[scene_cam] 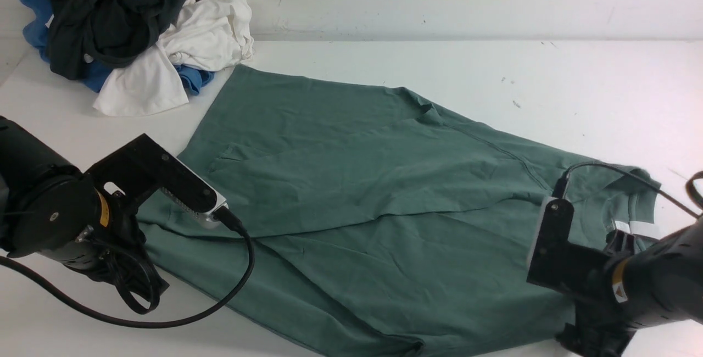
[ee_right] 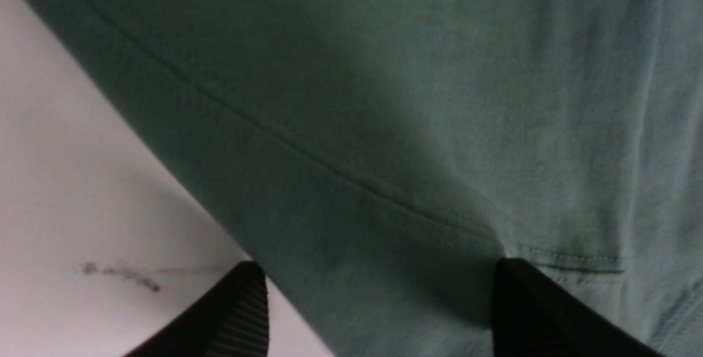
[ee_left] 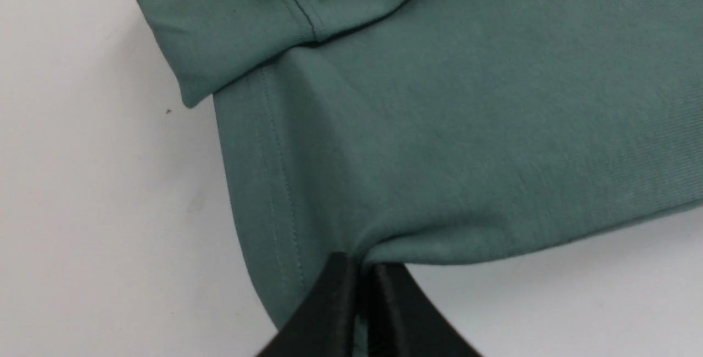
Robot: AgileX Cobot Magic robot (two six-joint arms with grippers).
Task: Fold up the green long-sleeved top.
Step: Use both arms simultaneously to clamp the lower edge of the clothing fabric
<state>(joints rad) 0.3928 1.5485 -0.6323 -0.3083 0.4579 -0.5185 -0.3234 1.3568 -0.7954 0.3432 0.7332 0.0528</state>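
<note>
The green long-sleeved top [scene_cam: 373, 181] lies spread on the white table [scene_cam: 494, 71], running on a slant from about 10 o'clock in the front view, where its hem end sits, to about 4 o'clock, where the ribbed collar and white neck label [scene_cam: 640, 229] show. One layer lies over another across its middle, so I judge a lengthwise fold to be under way. A heap of dark, white and blue garments [scene_cam: 126, 27] sits close beside the top at 11 o'clock, near the wall.

The left gripper [ee_left: 360, 269] is pinched tight on the near edge of the top by the hem corner, with a sliver of green cloth between its closed tips (a cuff [ee_left: 219, 33] lies on the body just beyond). That hold probably anchors the corner so it can be lifted or drawn over. The right gripper [ee_right: 379, 263] stands wide apart and has hold of nothing. One tip hangs over bare table and the other over cloth beside a seam, with the garment's edge running between them. It may be set to bite or may have let go, and I cannot tell which.

The left arm [scene_cam: 49, 214] reaches in low from 8 o'clock, wrist tipped down at the hem. The right arm [scene_cam: 653, 280] comes in from 4 o'clock, low over the shoulder end near the collar.
</note>
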